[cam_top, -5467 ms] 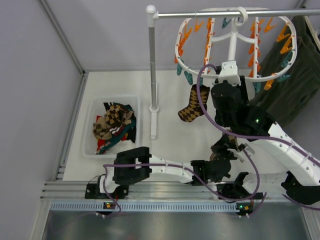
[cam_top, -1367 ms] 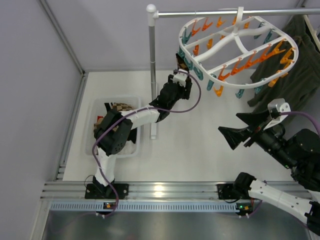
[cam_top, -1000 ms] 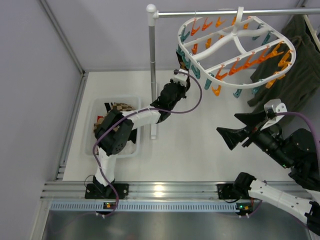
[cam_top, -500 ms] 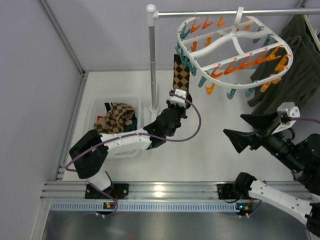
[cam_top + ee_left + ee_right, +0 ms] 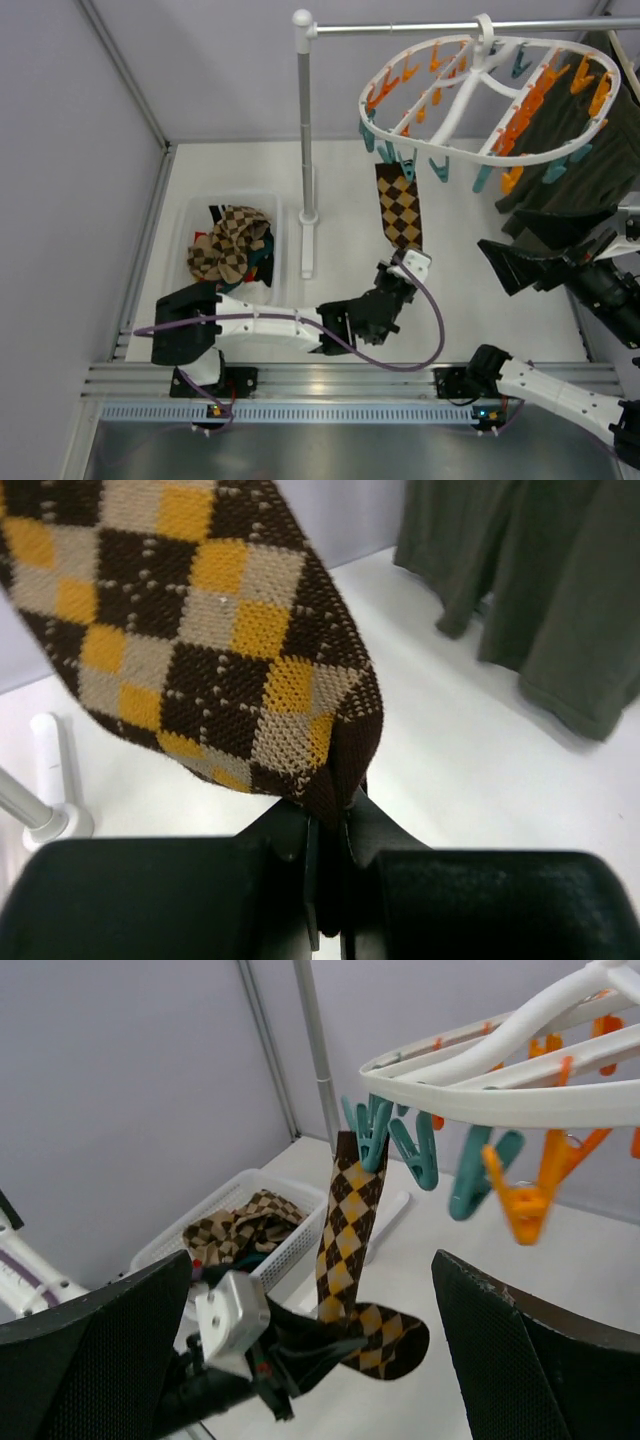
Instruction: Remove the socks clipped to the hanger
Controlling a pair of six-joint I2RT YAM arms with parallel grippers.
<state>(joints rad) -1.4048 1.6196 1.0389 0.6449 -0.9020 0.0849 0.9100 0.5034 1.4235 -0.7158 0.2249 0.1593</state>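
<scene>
The white oval hanger (image 5: 470, 85) (image 5: 520, 1070) hangs tilted from the rail, with orange and teal clips along its bars. One brown argyle sock (image 5: 400, 208) (image 5: 345, 1230) is held at its top by a teal clip (image 5: 368, 1130) and hangs stretched down toward the near edge. My left gripper (image 5: 393, 290) (image 5: 335, 815) is shut on the sock's lower end (image 5: 200, 630), well above the table. To the right of the sock my right gripper (image 5: 500, 232) (image 5: 312, 1260) is open and holds nothing; it looks at the sock between its fingers (image 5: 90, 1350).
A white basket (image 5: 190, 215) (image 5: 300, 1195) at the left holds several argyle socks (image 5: 228, 245) and other coloured ones. The grey pole rack (image 5: 305, 130) stands beside it. A dark green garment (image 5: 580, 150) (image 5: 540, 580) hangs at the right.
My left gripper has pulled the sock's end toward the near edge, stretching it. The hanger has swung and tilted. The right gripper has shifted right and stays open.
</scene>
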